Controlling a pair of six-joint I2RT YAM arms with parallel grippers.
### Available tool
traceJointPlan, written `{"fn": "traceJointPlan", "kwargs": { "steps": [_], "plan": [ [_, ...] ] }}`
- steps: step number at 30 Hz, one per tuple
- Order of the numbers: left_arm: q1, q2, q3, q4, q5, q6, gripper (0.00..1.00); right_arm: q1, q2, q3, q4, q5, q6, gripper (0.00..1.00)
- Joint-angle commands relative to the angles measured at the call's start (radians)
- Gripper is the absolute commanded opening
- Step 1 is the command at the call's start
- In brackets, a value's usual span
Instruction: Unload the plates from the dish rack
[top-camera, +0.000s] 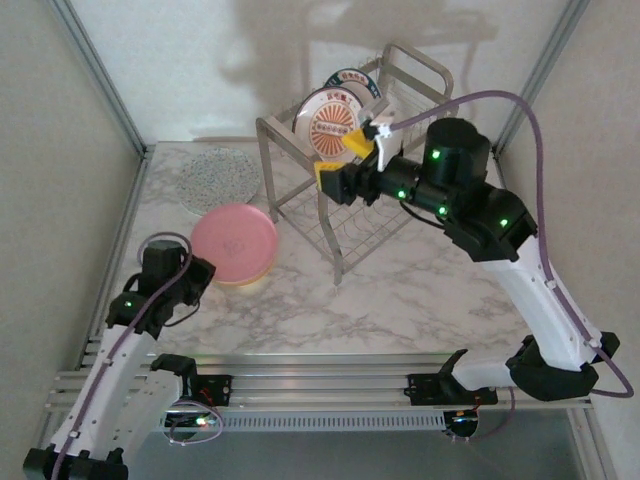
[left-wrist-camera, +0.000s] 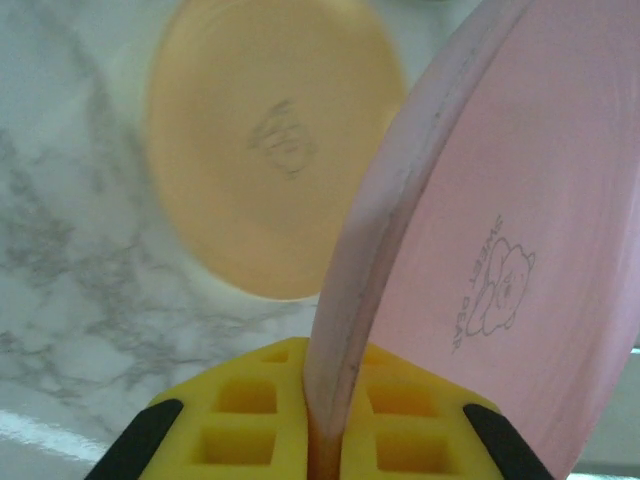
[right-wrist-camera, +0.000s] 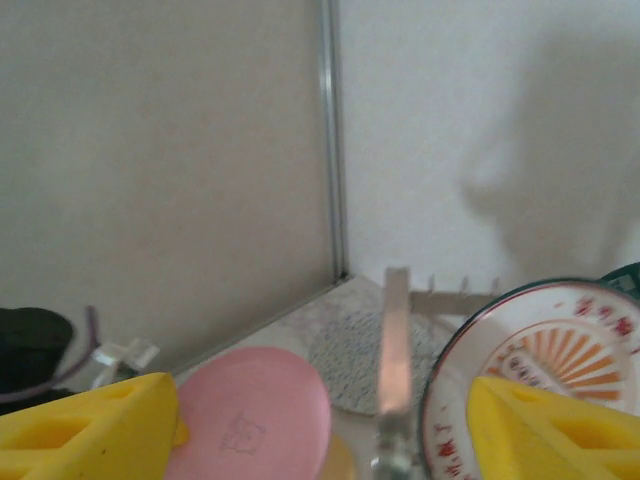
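Marble surface (top-camera: 430, 290): lots of open room front + right. Dish rack (top-camera: 340, 235) at back by wall; rt arm covers its right side. Speckled plate (top-camera: 218, 178) flat on surface, left of rack, near left wall. Pink plate (top-camera: 233, 243) over orange plate (left-wrist-camera: 270, 150); from above, orange mostly hidden. Sunburst plate (top-camera: 328, 125) upright in rack; 2nd plate (top-camera: 352, 78) behind it, mostly hidden. Left hand (left-wrist-camera: 325, 410) pinches pink plate rim. Right hand (top-camera: 342, 160) wide, holds nothing, at sunburst plate edge; touching or not, can't tell.
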Motion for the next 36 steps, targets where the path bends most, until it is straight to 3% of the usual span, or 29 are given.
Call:
{"fn": "traceJointPlan", "kwargs": {
  "steps": [1, 7, 17, 36],
  "plan": [
    [0.017, -0.016, -0.097, 0.155, -0.015, -0.094, 0.0, 0.047, -0.029, -0.02, -0.035, 0.041, -0.024, 0.76],
    [0.062, 0.056, -0.221, 0.317, -0.024, -0.127, 0.0, 0.079, -0.044, -0.034, -0.072, 0.084, -0.081, 0.76],
    [0.117, 0.262, -0.226, 0.467, -0.01, -0.055, 0.0, 0.08, -0.042, -0.034, -0.062, 0.095, -0.096, 0.77],
    [0.125, 0.469, -0.143, 0.526, 0.005, 0.043, 0.0, 0.081, -0.027, -0.033, -0.049, 0.102, -0.096, 0.77]
  ]
}}
